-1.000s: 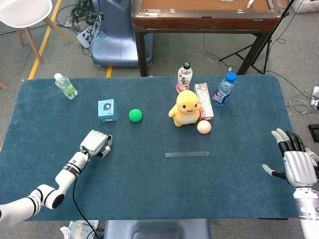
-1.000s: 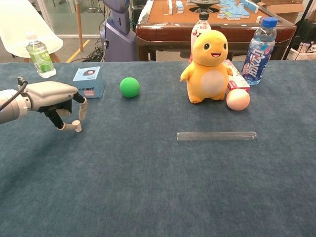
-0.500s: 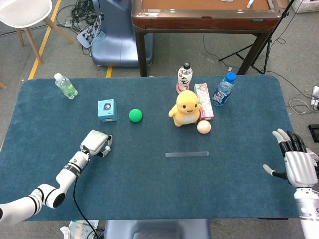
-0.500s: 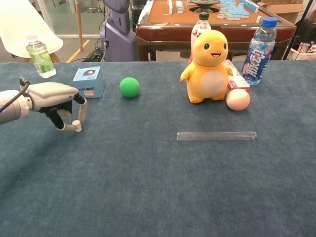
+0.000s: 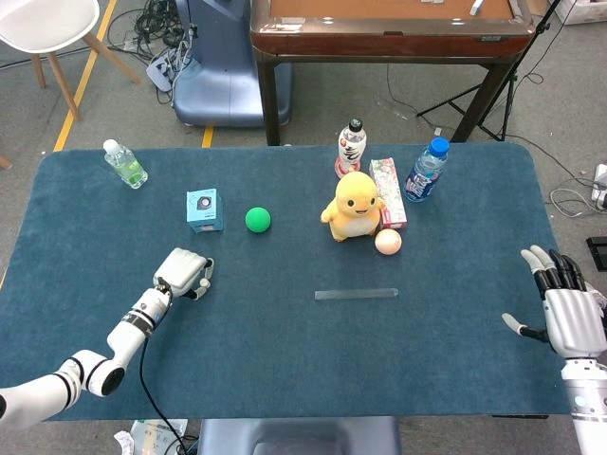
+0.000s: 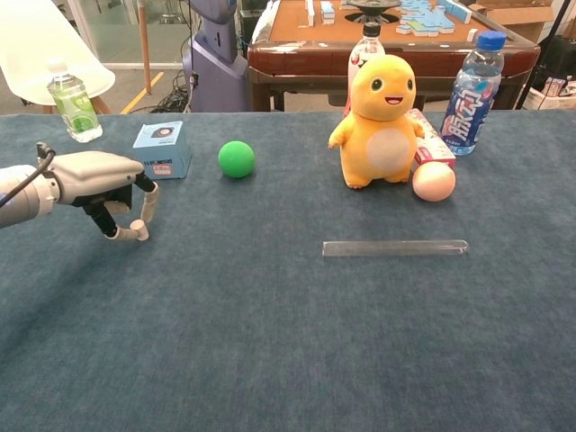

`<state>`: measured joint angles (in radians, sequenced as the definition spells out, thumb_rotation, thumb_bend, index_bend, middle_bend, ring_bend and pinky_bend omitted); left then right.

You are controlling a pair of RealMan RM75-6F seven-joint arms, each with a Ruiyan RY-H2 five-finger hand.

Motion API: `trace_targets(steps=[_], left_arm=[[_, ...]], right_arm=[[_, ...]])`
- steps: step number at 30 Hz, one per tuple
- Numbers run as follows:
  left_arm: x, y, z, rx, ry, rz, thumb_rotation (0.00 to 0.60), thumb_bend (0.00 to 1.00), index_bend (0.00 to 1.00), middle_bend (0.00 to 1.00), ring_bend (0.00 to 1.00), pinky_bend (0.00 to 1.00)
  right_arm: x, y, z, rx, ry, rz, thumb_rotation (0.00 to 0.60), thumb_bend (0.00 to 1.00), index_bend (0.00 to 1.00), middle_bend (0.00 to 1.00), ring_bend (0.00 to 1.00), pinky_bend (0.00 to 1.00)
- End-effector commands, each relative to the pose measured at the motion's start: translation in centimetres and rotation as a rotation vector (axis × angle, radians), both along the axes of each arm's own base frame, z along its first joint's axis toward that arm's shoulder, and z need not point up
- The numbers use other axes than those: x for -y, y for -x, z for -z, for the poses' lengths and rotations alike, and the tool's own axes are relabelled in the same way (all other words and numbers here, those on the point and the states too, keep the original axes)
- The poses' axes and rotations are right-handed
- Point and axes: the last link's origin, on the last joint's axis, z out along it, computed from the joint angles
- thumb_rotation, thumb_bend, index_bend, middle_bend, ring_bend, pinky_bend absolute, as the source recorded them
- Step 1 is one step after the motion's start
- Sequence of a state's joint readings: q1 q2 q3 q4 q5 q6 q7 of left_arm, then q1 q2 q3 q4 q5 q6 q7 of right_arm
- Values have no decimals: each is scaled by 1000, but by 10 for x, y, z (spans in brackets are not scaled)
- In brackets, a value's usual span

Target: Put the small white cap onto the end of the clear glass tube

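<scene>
A blue worktop [image 6: 270, 360] seen from the robot. Nearest, the right hand [image 5: 569, 318] hangs past the edge with fingers spread, holding nothing, well right of the tube [image 6: 394, 247]. The tube lies flat, mid-worktop. Far to its left, the left hand [image 6: 94, 180] pinches the cap [image 6: 141, 232] in its fingers. Just behind the tube stand a ball [image 6: 433, 181] and a toy dinosaur [image 6: 382, 121]. The tiny cap could slip from so light a pinch, or the unheld tube could roll away when pushed.

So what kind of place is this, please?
Probably a robotics lab or workshop set up for testing: a blue felt-covered table holding assorted props like a plush dinosaur, loose cables on a concrete floor, and a mahjong table behind.
</scene>
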<state>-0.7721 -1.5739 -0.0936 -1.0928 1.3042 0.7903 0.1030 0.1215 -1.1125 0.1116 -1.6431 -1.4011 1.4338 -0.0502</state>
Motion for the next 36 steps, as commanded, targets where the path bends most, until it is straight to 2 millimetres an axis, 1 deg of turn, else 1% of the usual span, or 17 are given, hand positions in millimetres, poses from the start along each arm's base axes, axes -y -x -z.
trace_targets(steps=[1,10,13,17,19,24,26,29,32,34,35,36], left_arm=[[0,0,0,-2,0,0,600,264,530,1000,1000,997],[-3,-2,0,18,-8,9,600,294,542,1000,1000,998],[-4,-4,-3,52,-9,-2,600,302,546,1000,1000,998],[-3,-6,-16,128,-13,-28,600,307,547,1000,1000,998],[-1,-7,-26,165,-14,-38,600,308,546,1000,1000,998],[10,-8,-50,219,-14,-39,600,307,546,1000,1000,998],[16,-9,-58,232,-13,-34,600,307,546,1000,1000,998],[26,-11,-68,244,-10,-24,600,308,546,1000,1000,998],[35,-13,-75,250,-3,-16,600,307,547,1000,1000,998],[40,-14,-79,250,-1,-9,600,307,547,1000,1000,998],[42,-14,-81,249,0,-5,600,307,547,1000,1000,998],[44,-14,-82,249,0,-3,600,307,547,1000,1000,998]], right_arm=[[0,0,0,0,0,1,600,0,0,100,0,0],[-1,-1,0,-2,2,-3,600,0,0,100,0,0],[0,-2,0,-6,-5,-7,600,0,0,100,0,0],[5,-7,4,-23,-40,-22,600,0,0,100,0,0],[12,-14,7,-30,-69,-43,600,0,0,113,9,0],[34,-40,24,-51,-154,-127,600,0,0,218,100,8],[44,-53,34,-65,-198,-163,600,0,11,278,162,63],[59,-73,48,-78,-254,-220,600,8,60,357,262,170],[73,-91,64,-96,-305,-271,600,44,123,472,436,333],[80,-101,73,-105,-335,-295,600,48,177,592,613,523],[85,-107,79,-108,-353,-309,600,48,193,626,660,575],[89,-112,84,-109,-365,-318,600,48,235,705,761,692]])
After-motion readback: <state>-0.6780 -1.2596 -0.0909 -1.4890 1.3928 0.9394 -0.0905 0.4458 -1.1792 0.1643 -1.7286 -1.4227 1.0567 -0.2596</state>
